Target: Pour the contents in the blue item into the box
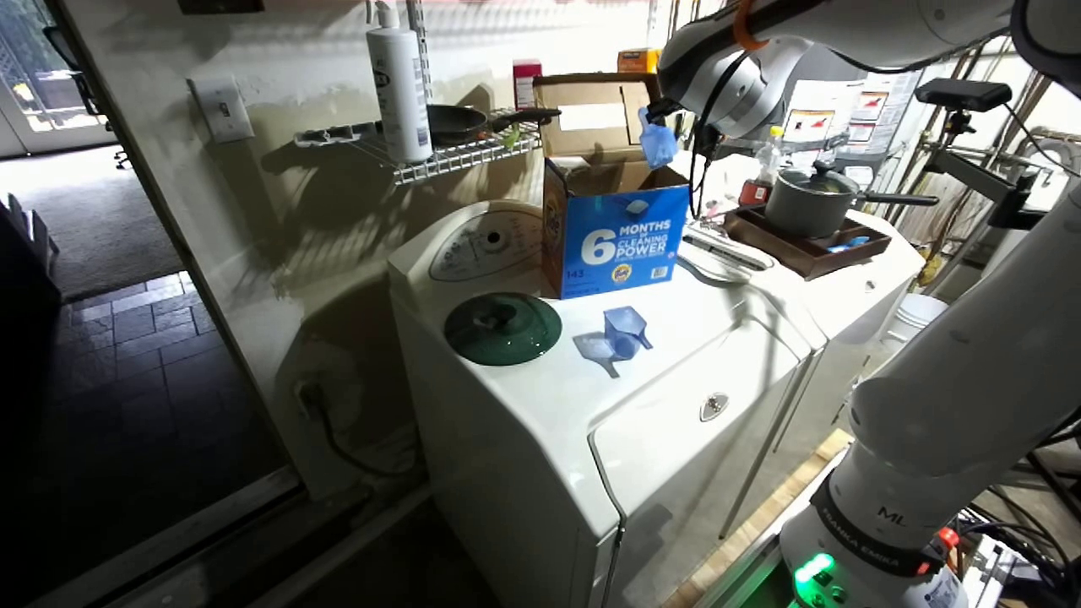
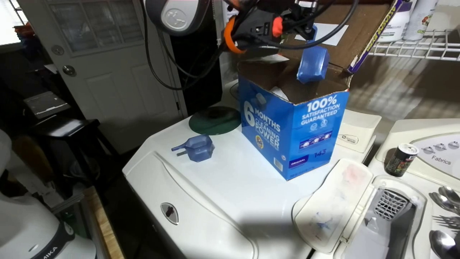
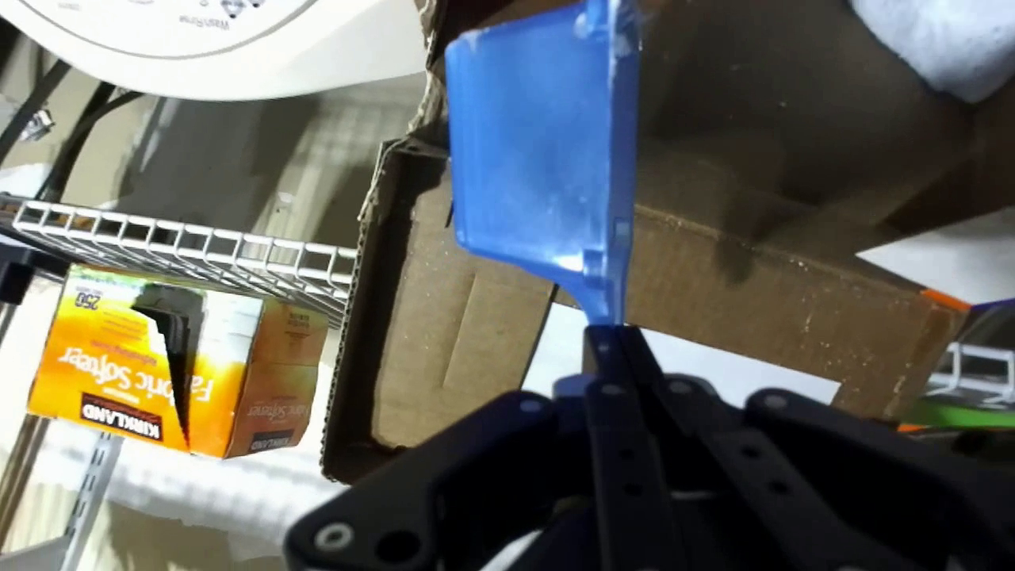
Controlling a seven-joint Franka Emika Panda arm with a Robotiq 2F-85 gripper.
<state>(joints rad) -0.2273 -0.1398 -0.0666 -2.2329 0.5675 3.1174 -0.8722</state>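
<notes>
As far as it can be judged, the task is in its pouring stage. The tool (image 3: 618,337) is clenched around the handle (image 3: 604,305) of the blue cup (image 3: 531,151), so the grasping looks done, and the carrying as well: in both exterior views the cup hangs below the tool, over the mouth of the box (image 2: 316,127). The handle points upward and the cup appears tipped on its side rather than level, which suggests that the pouring is either going on or already finished. Which of these is true cannot be told, because no falling contents are seen in any view, and the inside of the cup is not clearly shown. In the wrist view there is a white thing (image 3: 947,44) within the box, but whether it came from the cup is also not possible to say. What is left, probably, is to turn the cup further, above the mouth, until it is empty, and after that to bring it away. A second blue cup (image 2: 199,149) stands on the table (image 2: 230,190) near the green lid (image 2: 215,122), well apart from the tool; it seems not to be needed for this step.
</notes>
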